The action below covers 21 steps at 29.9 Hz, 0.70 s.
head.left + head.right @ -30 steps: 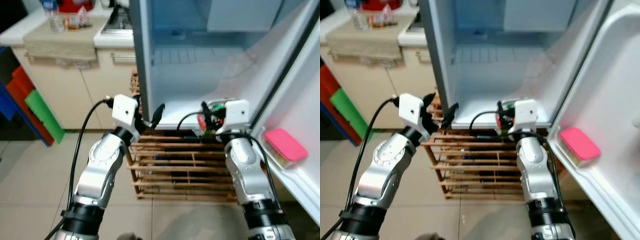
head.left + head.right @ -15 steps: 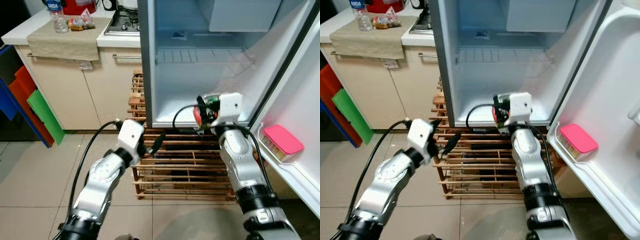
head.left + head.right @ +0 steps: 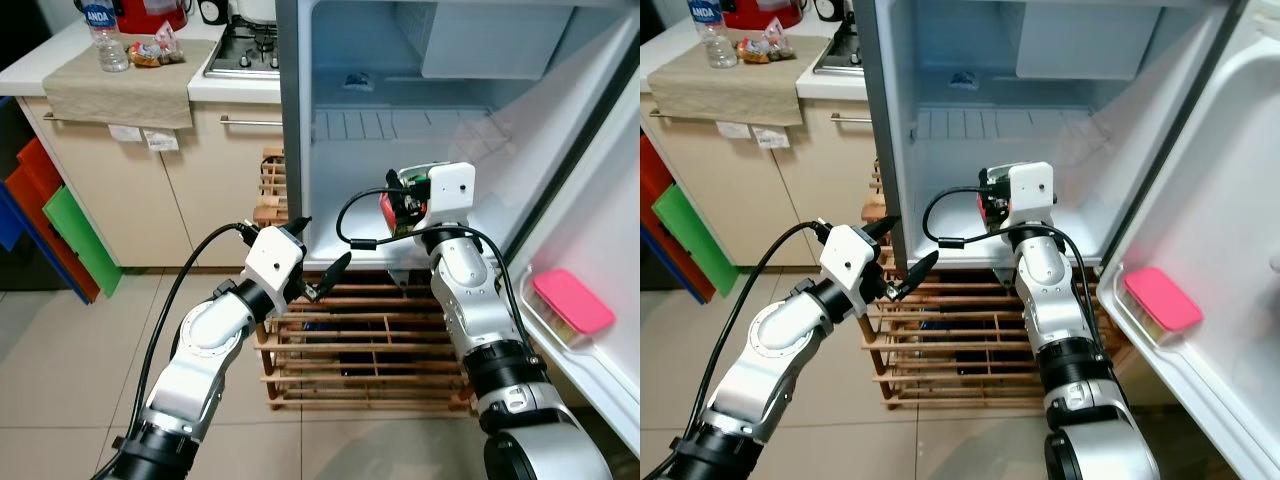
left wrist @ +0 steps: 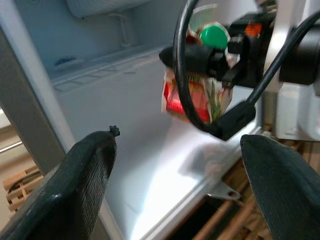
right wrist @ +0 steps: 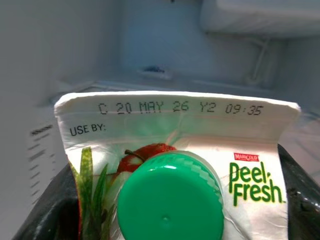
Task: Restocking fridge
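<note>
The open fridge (image 3: 400, 150) stands before me, its white inside bare apart from a wire shelf (image 3: 400, 125). My right gripper (image 3: 398, 205) is shut on a red and white Peel Fresh juice carton (image 5: 175, 150) with a green cap (image 5: 170, 200). It holds the carton (image 3: 392, 210) just above the fridge floor, near the front lip. My left gripper (image 3: 320, 245) hangs open by the lower left corner of the fridge, nothing between its fingers (image 4: 90, 175). In the left wrist view the carton (image 4: 192, 97) is beyond them.
The fridge door (image 3: 600, 200) stands open on the right with a pink-lidded box (image 3: 572, 300) on its shelf. A wooden slat rack (image 3: 360, 340) sits under the fridge. On the left is a counter (image 3: 120, 80) with a cloth and a water bottle (image 3: 100, 20).
The right gripper has carried the carton up and forward, over the fridge's lip. The left arm dropped, then rose again beside the fridge's lower left corner. The camera view shifted too.
</note>
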Motion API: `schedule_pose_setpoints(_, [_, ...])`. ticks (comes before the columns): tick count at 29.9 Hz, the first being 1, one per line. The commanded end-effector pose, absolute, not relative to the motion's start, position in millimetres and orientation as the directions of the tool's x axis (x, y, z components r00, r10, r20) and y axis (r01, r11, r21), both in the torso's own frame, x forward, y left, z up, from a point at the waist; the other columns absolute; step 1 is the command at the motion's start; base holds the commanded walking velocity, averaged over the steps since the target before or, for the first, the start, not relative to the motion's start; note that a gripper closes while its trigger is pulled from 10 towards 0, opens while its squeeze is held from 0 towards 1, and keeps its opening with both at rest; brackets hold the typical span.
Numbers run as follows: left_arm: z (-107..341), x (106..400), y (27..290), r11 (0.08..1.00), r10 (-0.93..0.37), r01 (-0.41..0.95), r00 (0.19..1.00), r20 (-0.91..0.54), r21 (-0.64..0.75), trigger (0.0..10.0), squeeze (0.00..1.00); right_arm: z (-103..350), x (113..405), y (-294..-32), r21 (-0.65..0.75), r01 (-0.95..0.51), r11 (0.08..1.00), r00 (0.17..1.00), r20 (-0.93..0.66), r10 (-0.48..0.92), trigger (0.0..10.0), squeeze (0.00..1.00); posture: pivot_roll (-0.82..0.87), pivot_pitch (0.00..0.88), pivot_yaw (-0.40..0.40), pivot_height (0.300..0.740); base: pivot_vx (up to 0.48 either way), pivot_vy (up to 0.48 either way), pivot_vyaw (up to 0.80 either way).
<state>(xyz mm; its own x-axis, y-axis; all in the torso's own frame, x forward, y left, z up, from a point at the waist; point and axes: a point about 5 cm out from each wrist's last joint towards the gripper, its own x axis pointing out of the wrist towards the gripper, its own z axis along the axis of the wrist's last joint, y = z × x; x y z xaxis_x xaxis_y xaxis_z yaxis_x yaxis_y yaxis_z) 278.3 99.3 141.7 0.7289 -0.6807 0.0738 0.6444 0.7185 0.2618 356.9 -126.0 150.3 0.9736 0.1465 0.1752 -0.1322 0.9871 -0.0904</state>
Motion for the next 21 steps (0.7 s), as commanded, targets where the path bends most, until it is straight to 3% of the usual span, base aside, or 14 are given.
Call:
schedule_pose_setpoints(1, [154.5, 277.6, 94.8, 0.681, -0.72, 0.671, 0.686, 0.104, 0.294, 10.0, 0.0, 149.8, 358.5, -127.4, -0.089, -0.123, 0.988, 0.975, 0.175, 0.137, 10.0, 0.0, 0.03, 0.0, -0.01, 0.74, 0.48, 0.0, 0.0])
schedule_pose_setpoints(7, [170.2, 278.9, 92.2, 0.691, -0.713, 0.641, 0.682, 0.164, 0.334, 10.0, 0.0, 149.2, 359.3, -127.0, -0.093, -0.123, 0.988, 0.974, 0.177, 0.138, 10.0, 0.0, 0.02, 0.0, -0.009, 0.74, 0.459, 0.0, 0.0])
schedule_pose_setpoints(12, [179.9, 277.8, 90.3, 0.714, -0.697, 0.642, 0.687, 0.206, 0.279, 10.0, 0.0, 145.2, 358.7, -124.3, -0.1, -0.147, 0.984, 0.974, 0.157, 0.161, 10.0, 0.0, 0.03, 0.0, -0.013, 0.74, 0.0, 0.0, 0.0])
schedule_pose_setpoints(21, [181.3, 275.4, 89.4, 0.685, -0.727, 0.693, 0.669, 0.155, 0.224, 10.0, 0.0, 125.0, 359.1, -113.1, -0.059, -0.181, 0.982, 0.982, 0.041, 0.184, 10.0, 0.0, 0.05, 0.0, -0.005, 0.74, 0.0, 0.0, 0.0])
